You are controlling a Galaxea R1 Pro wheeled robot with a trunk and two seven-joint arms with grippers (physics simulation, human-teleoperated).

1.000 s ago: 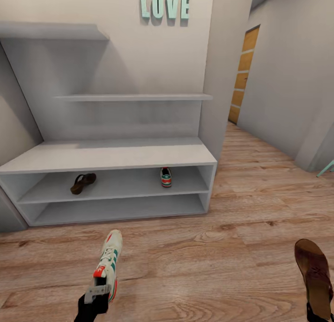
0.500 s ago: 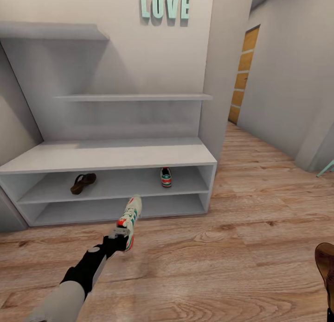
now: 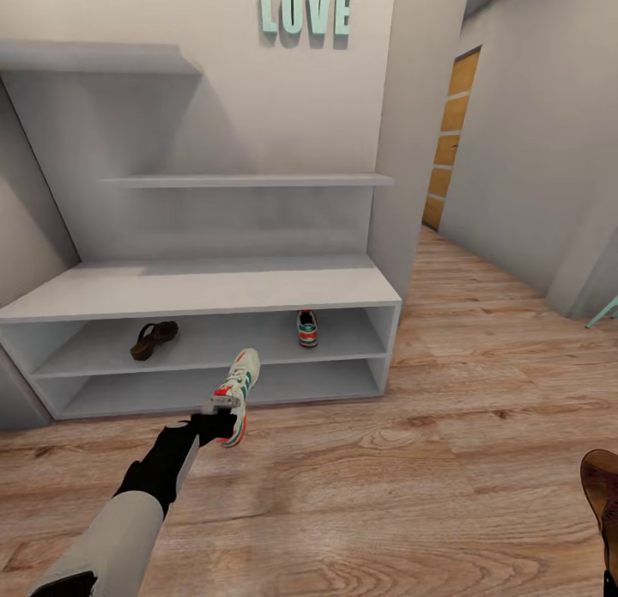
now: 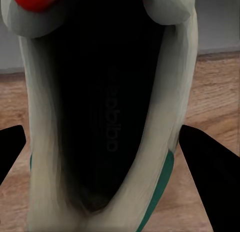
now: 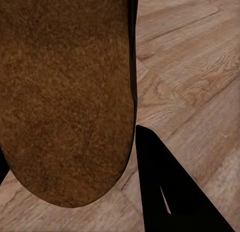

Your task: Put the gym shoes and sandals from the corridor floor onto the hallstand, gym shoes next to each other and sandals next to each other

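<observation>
My left gripper (image 3: 220,414) is shut on a cream gym shoe (image 3: 237,389) with green stripes, held by its heel above the corridor floor (image 3: 412,477), toe pointing at the hallstand (image 3: 197,289). In the left wrist view the shoe's dark opening (image 4: 110,117) lies between the black fingers (image 4: 210,182). The second gym shoe (image 3: 306,328) stands on the rack's upper open shelf, at the right. A brown sandal (image 3: 153,339) lies on the same shelf, at the left. The other sandal (image 3: 602,494) hangs at the lower right, and its tan sole (image 5: 65,91) sits in my right gripper (image 5: 75,182).
Two staggered wall shelves (image 3: 249,180) rise behind the bench, under mint "LOVE" letters (image 3: 305,11). The rack's bottom shelf (image 3: 215,389) holds nothing. A wall corner (image 3: 412,150) stands right of the rack, with a wooden door (image 3: 451,142) down the corridor beyond.
My left arm has stretched forward, carrying the gym shoe from close to me up to the rack's front. The held sandal has sunk toward the view's lower right corner.
</observation>
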